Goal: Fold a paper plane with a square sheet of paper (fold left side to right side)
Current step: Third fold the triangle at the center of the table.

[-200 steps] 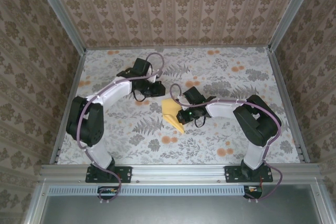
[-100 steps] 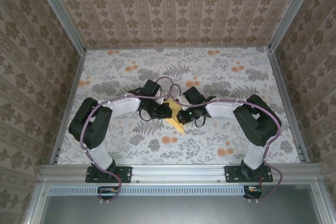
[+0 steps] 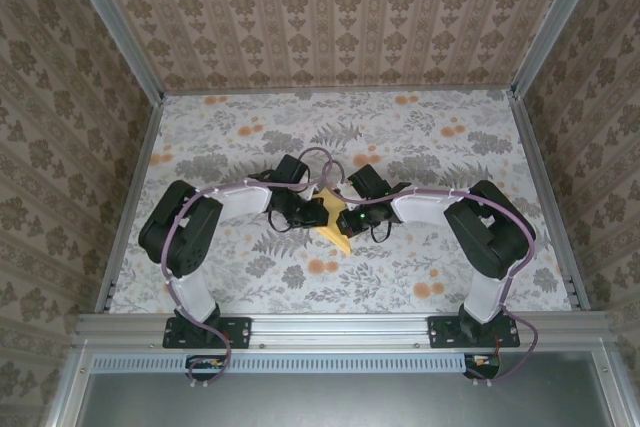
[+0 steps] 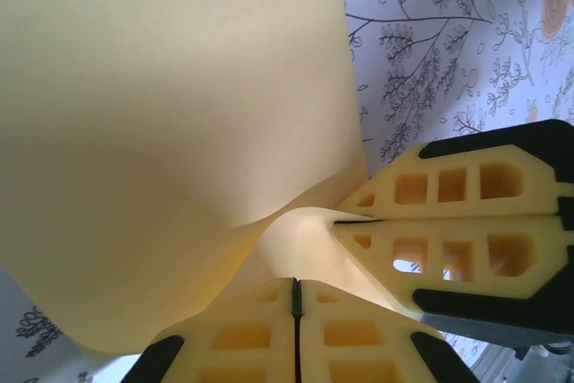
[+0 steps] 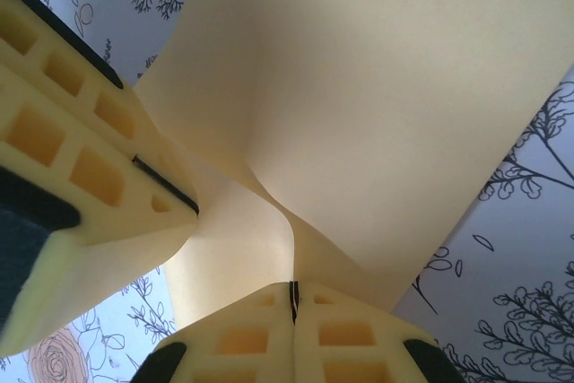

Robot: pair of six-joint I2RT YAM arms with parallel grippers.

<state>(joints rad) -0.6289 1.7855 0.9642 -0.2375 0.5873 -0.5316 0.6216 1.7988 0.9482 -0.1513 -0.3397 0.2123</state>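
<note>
Fold step: left gripper (image 4: 296, 286), right gripper (image 5: 292, 290) both pinch square sheet of paper (image 4: 170, 132); you likely swing its left side rightward next.

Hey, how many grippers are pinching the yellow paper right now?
2. The left gripper is shut on the paper from the left; the right gripper is shut on it from the right, their tips close together.

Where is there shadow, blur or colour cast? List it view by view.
Top external: even soft light, sharp throughout, side walls splay outward, the thin pale-yellow sheet of paper shows small. Left wrist: the paper shades gently across its bend, the shut left claw is crisp. Right wrist: the floral-printed table surface looks bluish, the paper's bend is softly shadowed.
</note>
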